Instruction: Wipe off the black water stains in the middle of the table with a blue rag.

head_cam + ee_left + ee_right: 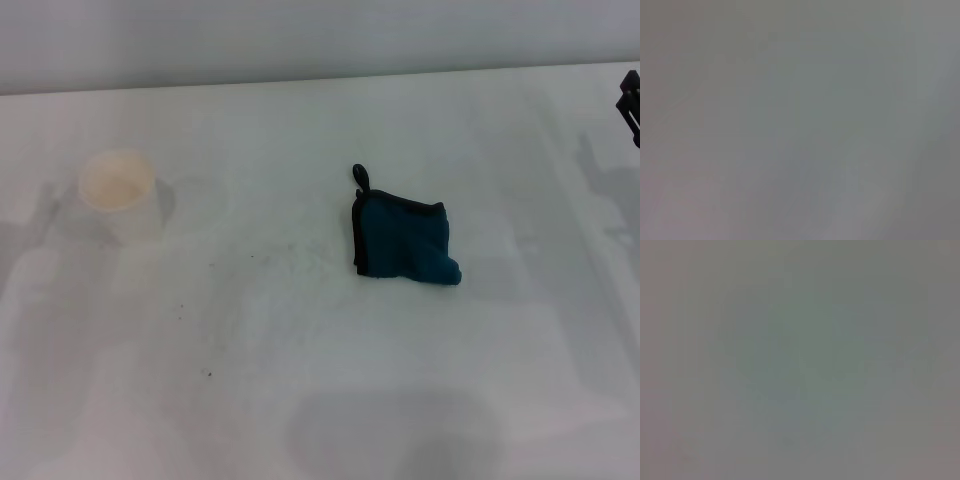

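A folded dark blue rag (pixel 405 240) with black edging and a small loop lies flat on the white table (pixel 300 400), a little right of the middle. No dark blob of stain shows; only a few tiny dark specks (pixel 210 374) lie on the table left of the rag. Nothing holds the rag. A black part of my right gripper (pixel 630 105) shows at the far right edge, well away from the rag. My left gripper is out of the head view. Both wrist views show only a plain grey blur.
A translucent pale cup (pixel 118 190) stands at the far left of the table. The table's back edge (pixel 300 80) meets a grey wall.
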You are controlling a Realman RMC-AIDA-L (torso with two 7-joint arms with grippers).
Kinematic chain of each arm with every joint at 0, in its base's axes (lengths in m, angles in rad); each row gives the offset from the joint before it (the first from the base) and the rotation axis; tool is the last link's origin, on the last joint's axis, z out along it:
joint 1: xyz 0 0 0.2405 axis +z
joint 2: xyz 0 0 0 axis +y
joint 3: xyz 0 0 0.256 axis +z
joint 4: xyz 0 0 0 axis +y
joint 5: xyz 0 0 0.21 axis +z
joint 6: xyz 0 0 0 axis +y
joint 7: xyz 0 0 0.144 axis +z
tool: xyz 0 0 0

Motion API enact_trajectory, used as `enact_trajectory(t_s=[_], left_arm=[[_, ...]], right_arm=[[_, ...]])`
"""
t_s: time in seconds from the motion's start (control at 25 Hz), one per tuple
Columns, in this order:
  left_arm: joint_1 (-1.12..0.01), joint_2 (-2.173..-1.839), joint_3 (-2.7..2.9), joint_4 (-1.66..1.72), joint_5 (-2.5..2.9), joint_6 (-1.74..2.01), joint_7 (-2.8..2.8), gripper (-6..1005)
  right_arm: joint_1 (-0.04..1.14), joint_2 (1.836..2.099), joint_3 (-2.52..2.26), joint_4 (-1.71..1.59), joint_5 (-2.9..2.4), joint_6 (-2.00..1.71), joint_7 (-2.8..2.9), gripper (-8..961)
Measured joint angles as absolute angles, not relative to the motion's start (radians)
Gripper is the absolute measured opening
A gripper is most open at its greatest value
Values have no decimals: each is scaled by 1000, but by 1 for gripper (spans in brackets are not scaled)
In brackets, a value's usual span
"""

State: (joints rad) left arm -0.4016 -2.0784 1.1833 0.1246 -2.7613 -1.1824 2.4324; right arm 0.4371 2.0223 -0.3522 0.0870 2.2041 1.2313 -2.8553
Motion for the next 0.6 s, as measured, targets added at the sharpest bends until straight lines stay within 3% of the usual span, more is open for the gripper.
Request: enact_trajectory(t_s=[0.6], left_arm=[[-405, -2079, 1189, 138, -2751, -1189, 2431, 877]], right_arm=[[427, 2022, -337, 91, 2220, 1211, -2801, 799]])
